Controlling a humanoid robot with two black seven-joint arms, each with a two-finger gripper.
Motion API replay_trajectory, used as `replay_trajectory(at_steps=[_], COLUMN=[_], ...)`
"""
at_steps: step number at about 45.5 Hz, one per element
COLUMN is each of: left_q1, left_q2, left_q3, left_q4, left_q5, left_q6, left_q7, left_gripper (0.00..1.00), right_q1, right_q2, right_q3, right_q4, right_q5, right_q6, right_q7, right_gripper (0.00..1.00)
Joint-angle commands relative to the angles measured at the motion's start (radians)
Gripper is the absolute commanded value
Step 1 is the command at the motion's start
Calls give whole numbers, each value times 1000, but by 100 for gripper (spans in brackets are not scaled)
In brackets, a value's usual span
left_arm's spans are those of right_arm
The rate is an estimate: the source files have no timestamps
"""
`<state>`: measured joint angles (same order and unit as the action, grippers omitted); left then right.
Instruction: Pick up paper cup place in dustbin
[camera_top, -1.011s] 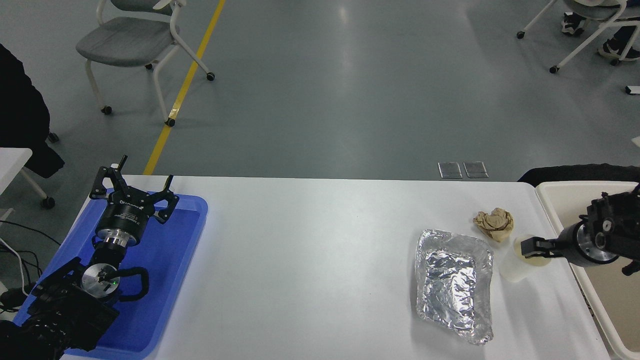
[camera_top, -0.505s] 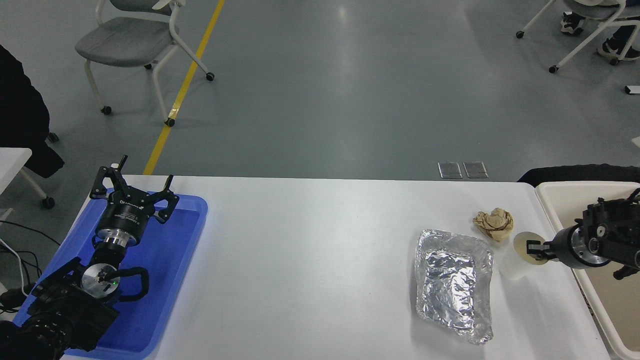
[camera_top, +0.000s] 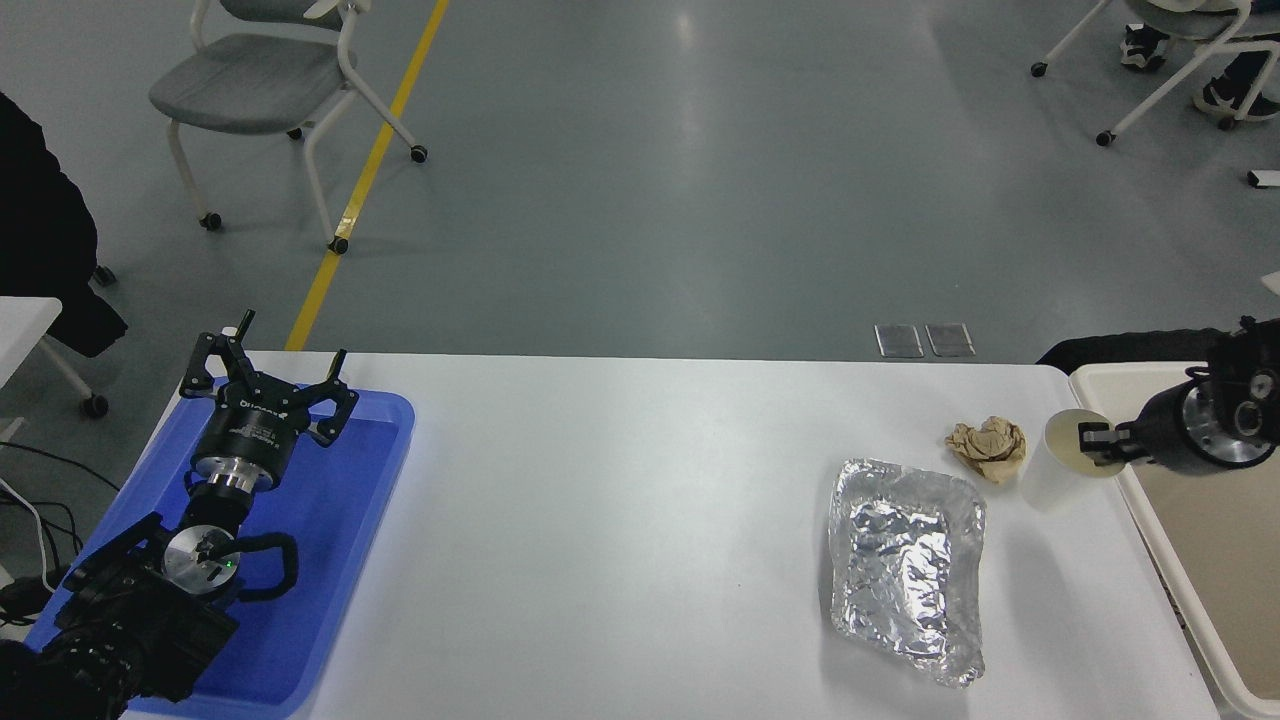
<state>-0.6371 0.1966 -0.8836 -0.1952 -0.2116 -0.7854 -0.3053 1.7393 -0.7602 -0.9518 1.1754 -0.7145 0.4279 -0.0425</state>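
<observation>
The small white paper cup (camera_top: 1058, 468) with a cream inside hangs tilted above the table's right part, just right of the crumpled brown paper ball. My right gripper (camera_top: 1096, 443) comes in from the right edge and is shut on the cup's rim, holding it clear of the table. The cream dustbin (camera_top: 1110, 378) stands off the table's right end, directly right of the cup; only its left rim and part of its inside show. My left gripper (camera_top: 268, 378) is parked open over the blue tray at the lower left.
A crumpled brown paper ball (camera_top: 988, 447) lies left of the cup. A crinkled silver foil tray (camera_top: 905, 565) lies in front of it. A blue tray (camera_top: 330, 560) sits at the table's left end. Chairs stand on the floor beyond.
My right gripper has risen and moved back and to the right with the cup on it. The cup has left the table by the foil tray and is closer to the dustbin.
</observation>
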Motion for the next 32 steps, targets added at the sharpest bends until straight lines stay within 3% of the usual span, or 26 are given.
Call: replay_trajectory(at_steps=[1,15,32], left_q1=[0,0,2], left_q2=[1,1,1], left_q3=[0,-2,-2], left_q4=[0,-3,-3], left_q5=[0,0,0], left_q6=[0,0,0], left_q7=[0,0,0], left_gripper=[100,100,100], right_q1=[448,657,649], right_q2=[22,176,179], right_q3=[-295,-413,-465], right_q4=[199,302,277], right_q5=[63,191,191], right_q6=[117,146,149], right_q7=[1,1,-8], right_gripper=[0,0,0])
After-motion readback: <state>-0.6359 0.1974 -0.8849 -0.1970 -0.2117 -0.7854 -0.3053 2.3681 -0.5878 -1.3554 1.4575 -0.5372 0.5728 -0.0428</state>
